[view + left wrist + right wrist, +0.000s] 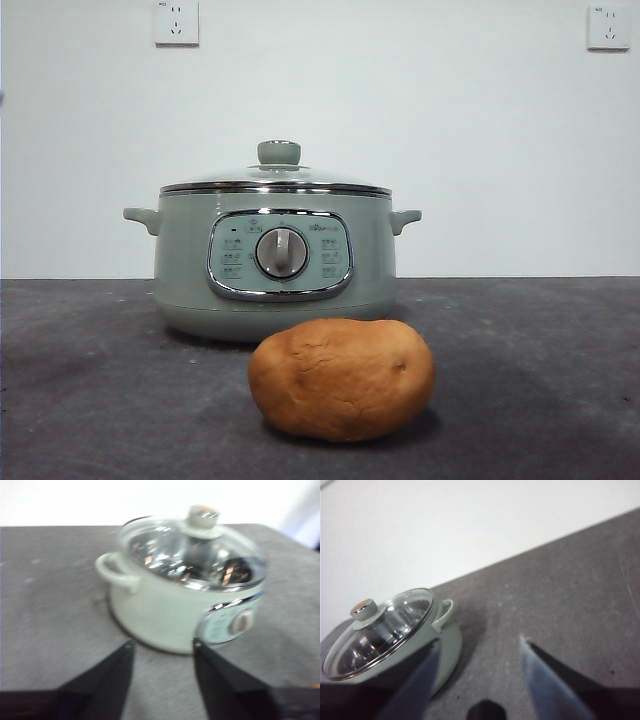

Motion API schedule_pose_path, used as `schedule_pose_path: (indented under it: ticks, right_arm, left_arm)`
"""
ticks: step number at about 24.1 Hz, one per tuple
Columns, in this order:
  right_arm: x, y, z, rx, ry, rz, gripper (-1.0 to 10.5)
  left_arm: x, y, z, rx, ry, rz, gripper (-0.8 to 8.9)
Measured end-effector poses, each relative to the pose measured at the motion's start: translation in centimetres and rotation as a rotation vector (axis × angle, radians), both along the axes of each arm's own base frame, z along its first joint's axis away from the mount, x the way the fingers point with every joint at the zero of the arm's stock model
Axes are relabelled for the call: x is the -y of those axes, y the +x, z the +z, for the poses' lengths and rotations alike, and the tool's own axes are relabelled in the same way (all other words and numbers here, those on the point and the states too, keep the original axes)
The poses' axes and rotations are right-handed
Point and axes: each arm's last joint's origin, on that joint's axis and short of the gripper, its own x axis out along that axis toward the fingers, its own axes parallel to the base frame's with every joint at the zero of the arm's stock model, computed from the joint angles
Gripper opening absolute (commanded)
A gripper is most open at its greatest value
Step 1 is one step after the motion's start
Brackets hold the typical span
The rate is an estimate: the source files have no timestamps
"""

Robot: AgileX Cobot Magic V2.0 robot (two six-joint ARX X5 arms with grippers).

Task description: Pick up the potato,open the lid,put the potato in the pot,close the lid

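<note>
I see the potato low in the frame's centre before the lidded pot; my left gripper and right gripper hang spread, empty.

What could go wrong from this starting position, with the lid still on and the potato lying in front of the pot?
The potato is smooth and rounded, so it may slip or roll as a gripper closes on it. The lid offers only a small knob to hold; an off-centre grasp could tilt the glass or drag the pot. The wrist views show no more than a sliver of the potato, so the approach to it starts almost unseen.
</note>
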Motion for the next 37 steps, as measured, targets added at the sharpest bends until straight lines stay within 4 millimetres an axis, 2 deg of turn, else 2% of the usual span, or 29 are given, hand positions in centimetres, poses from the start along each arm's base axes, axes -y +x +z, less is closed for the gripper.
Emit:
schedule_pose_path:
  ticks: [2,6,10,12,14,18,28,32,37]
  right_arm:
    - [0.0,0.2,0.8,-0.039,0.001,0.015,4.8]
    - [-0.2,0.7,2.4,-0.103,0.010,0.067,4.8]
    - [-0.3,1.1,3.5,-0.140,0.019,0.105,4.9]
    - [-0.4,1.4,3.9,-0.149,0.016,0.134,5.7]
    - [-0.5,1.8,4.1,-0.174,0.014,0.171,6.5]
    - [-0.7,3.0,4.5,-0.271,-0.003,0.241,7.8]
    - [-1.5,6.9,4.3,-0.536,-0.034,0.449,7.9]
    - [-3.4,8.5,4.8,-0.597,-0.131,0.603,7.9]
    - [-8.1,9.5,5.9,-0.573,-0.347,0.799,7.9]
  left_arm:
    - [0.1,0.5,0.9,-0.006,-0.011,-0.037,4.18]
    - [0.4,1.5,2.3,-0.025,-0.039,-0.100,4.24]
    - [0.5,2.5,2.6,-0.090,-0.077,-0.119,4.49]
    - [0.6,3.1,2.6,-0.151,-0.097,-0.130,4.49]
    - [0.7,3.4,2.5,-0.202,-0.114,-0.148,4.66]
    - [0.9,4.1,2.7,-0.285,-0.140,-0.191,6.72]
    - [1.4,4.6,3.7,-0.390,-0.122,-0.244,6.93]
    - [1.9,4.2,3.9,-0.418,-0.077,-0.295,6.92]
    - [2.3,3.8,4.3,-0.433,-0.041,-0.336,6.92]
